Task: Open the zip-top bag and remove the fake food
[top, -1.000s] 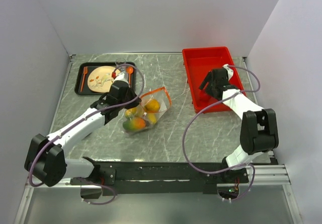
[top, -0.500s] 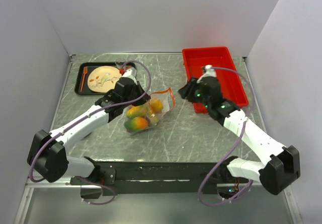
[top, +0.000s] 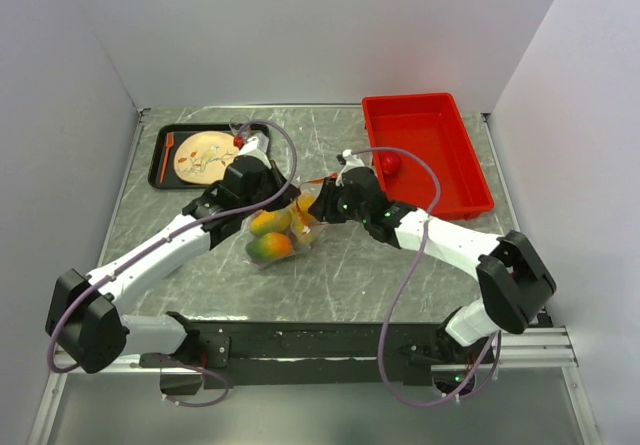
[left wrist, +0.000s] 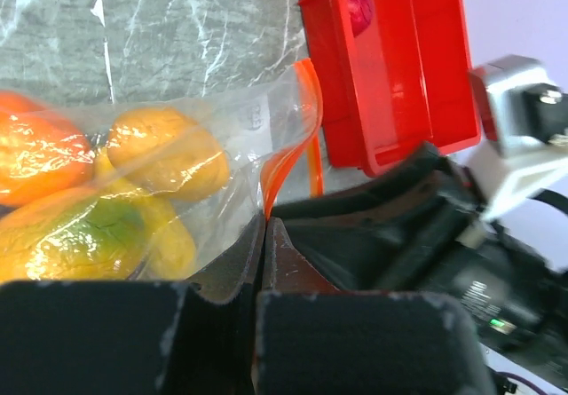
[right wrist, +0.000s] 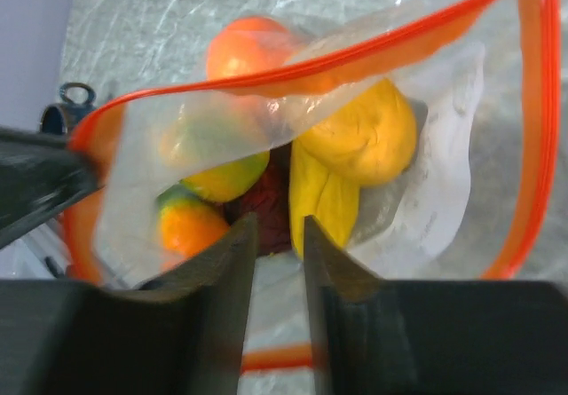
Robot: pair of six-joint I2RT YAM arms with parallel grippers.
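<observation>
Now our right gripper is back at the bag.
Our left gripper squeezes the bag's edge tight above the table. Right jaws, slightly apart and empty, hang over the fruit inside. Farther off, one red fruit lies in the bin.

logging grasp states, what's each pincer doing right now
Left pincer: closed on the zip-top bag edge.
Right pincer: open, holding nothing, at the bag's mouth.
</observation>
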